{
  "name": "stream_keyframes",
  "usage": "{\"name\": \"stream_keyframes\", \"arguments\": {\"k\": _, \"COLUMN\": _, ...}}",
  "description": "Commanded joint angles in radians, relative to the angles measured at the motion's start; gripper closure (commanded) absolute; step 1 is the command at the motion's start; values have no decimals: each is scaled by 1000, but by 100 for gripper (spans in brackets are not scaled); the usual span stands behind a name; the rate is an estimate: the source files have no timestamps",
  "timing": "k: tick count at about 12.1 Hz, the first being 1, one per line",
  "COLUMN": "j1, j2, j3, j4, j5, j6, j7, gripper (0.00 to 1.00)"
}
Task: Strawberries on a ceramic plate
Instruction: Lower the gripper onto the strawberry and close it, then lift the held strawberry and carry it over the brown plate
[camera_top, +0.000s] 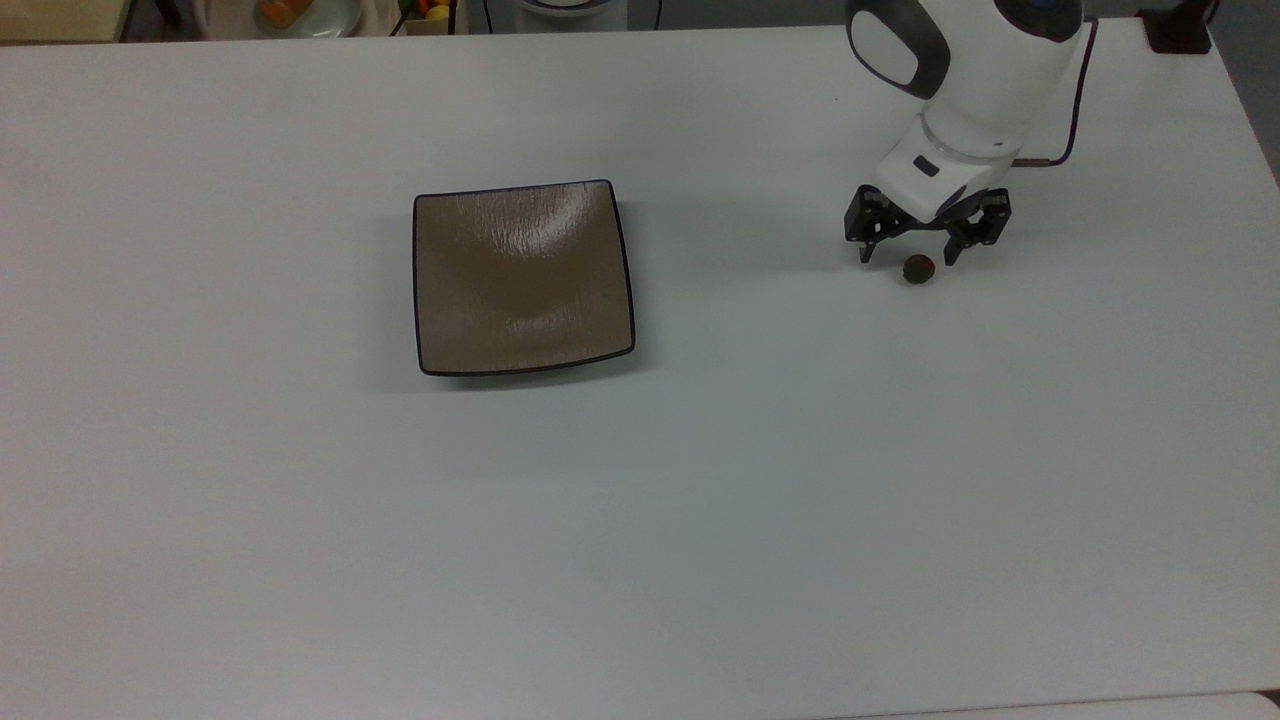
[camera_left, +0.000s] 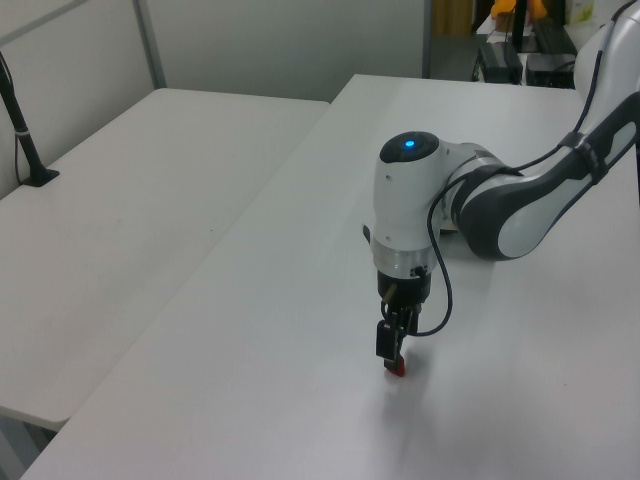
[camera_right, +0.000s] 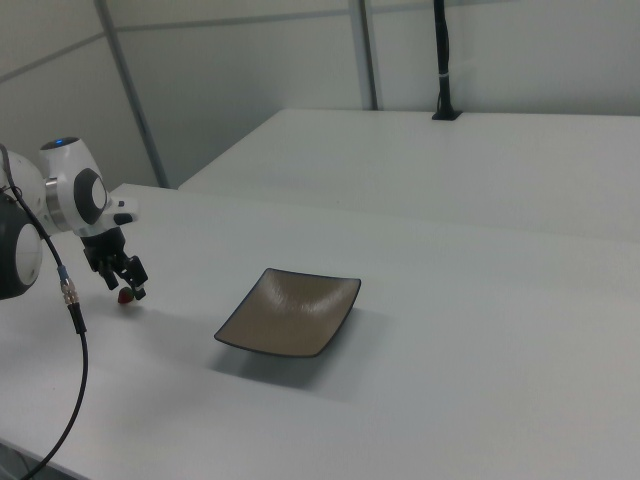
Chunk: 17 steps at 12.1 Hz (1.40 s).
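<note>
Red strawberry (camera_top: 919, 268) between wide-spread fingers (camera_top: 867, 250), ceramic plate (camera_top: 523, 278) well apart — bare.

Glossy glazed ceramic plate (camera_top: 523, 290) (faintly crackled), smooth matt table (camera_top: 700, 500)

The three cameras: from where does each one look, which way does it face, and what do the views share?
Top view: high over the white table, looking down; the ceramic plate lies at centre, the tool with open fingers hangs over the strawberry at upper right.
Left view: beyond the strawberry's end of the table, looking along it; the arm fills the middle.
Right view: low, from the plate's side; plate central, arm at the right view's left edge.
Shared: all three show the tool above the strawberry.
</note>
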Motion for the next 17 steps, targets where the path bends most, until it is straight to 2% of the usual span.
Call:
{"name": "stream_keyframes", "arguments": {"k": 1, "j1": 19, "j2": 19, "j3": -3, "j4": -5, "j5": -35, "j6": 52, "j7": 24, "gripper": 25}}
{"name": "stream_keyframes", "arguments": {"k": 2, "j1": 19, "j2": 19, "j3": -3, "j4": -5, "j5": -35, "j6": 54, "j7": 24, "gripper": 33}}
{"name": "stream_keyframes", "arguments": {"k": 5, "j1": 17, "j2": 20, "j3": -3, "j4": -6, "j5": -35, "j6": 54, "j7": 23, "gripper": 72}}
{"name": "stream_keyframes", "arguments": {"k": 6, "j1": 17, "j2": 20, "j3": -3, "j4": -5, "j5": -35, "j6": 54, "j7": 24, "gripper": 78}}
{"name": "stream_keyframes", "arguments": {"k": 11, "j1": -2, "j2": -18, "j3": -1, "j4": -5, "j5": -18, "j6": 23, "j7": 20, "gripper": 80}}
{"name": "stream_keyframes", "arguments": {"k": 14, "j1": -38, "j2": -58, "j3": -1, "j4": -2, "j5": 6, "j6": -66, "j7": 18, "gripper": 80}}
{"name": "stream_keyframes", "arguments": {"k": 16, "j1": -79, "j2": -104, "j3": 0, "j4": 3, "j5": 104, "j6": -139, "j7": -22, "gripper": 80}}
{"name": "stream_keyframes", "arguments": {"k": 17, "j1": -105, "j2": -134, "j3": 0, "j4": 4, "j5": 171, "j6": -203, "j7": -101, "gripper": 80}}
